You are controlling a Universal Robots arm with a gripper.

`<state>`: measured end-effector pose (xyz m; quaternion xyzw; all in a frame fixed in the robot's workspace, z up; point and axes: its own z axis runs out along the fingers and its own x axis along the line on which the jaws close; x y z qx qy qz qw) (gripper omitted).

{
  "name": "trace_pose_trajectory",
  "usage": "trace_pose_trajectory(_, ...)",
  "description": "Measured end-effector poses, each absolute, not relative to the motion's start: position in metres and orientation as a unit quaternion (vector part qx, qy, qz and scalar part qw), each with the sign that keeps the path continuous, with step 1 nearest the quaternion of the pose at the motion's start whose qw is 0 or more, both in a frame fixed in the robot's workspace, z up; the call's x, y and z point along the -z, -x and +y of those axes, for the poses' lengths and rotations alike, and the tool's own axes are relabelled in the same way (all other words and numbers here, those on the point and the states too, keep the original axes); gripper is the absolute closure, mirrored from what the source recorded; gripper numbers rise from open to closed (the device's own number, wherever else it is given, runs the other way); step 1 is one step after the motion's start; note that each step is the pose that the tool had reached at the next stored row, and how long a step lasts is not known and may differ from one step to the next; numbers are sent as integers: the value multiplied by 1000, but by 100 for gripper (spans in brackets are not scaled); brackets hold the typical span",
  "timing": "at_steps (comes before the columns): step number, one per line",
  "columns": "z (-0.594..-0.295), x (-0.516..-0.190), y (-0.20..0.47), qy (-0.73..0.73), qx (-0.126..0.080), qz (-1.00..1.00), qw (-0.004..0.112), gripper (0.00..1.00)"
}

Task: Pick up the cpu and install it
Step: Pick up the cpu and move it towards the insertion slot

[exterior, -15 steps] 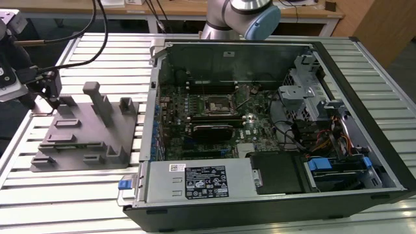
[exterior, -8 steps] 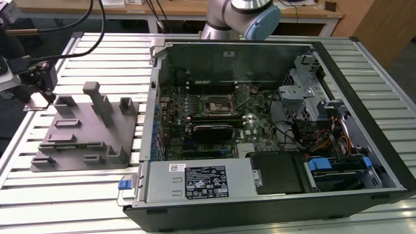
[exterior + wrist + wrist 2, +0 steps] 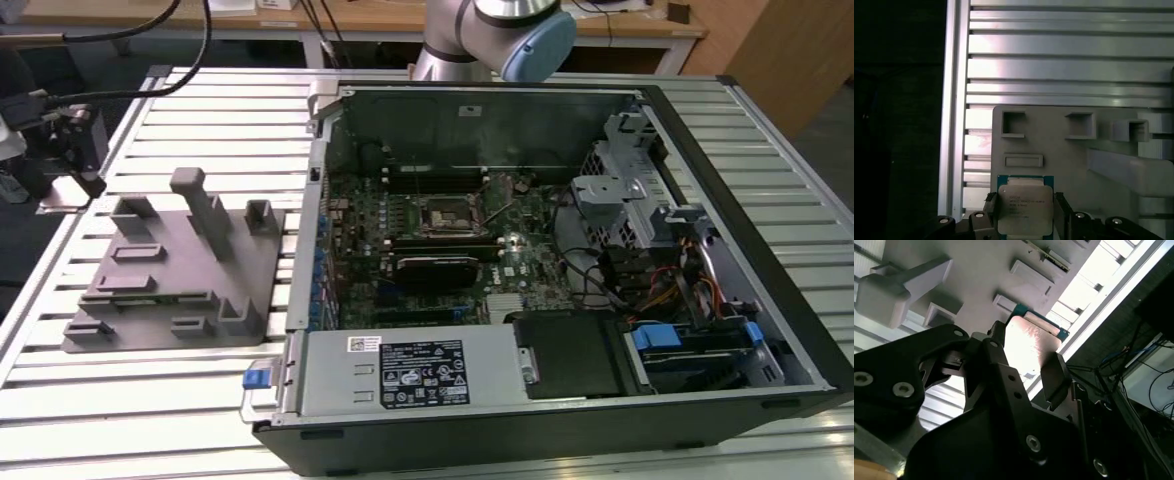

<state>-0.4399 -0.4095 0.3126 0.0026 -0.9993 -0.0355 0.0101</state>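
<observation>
Currently | gripper (image 3: 1025,201) closed on the cpu (image 3: 1024,214) by two opposite edges | cpu above the grey holder block (image 3: 1079,150) | pickup looks done; seating it in the computer case (image 3: 481,120) remains.

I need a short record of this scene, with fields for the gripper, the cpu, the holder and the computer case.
holder block: grey, on the slatted table, at the exterior view's left of the computer case
computer case: open, motherboard exposed
cpu: held above the holder block, metal top showing in the first wrist view
gripper: shut on the cpu, gripping two opposite edges
</observation>
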Motion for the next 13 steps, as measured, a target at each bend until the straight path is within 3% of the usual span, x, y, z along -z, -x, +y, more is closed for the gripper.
trace_pose_trajectory(13,-404,-360,440,-3,35,-999,10,47)
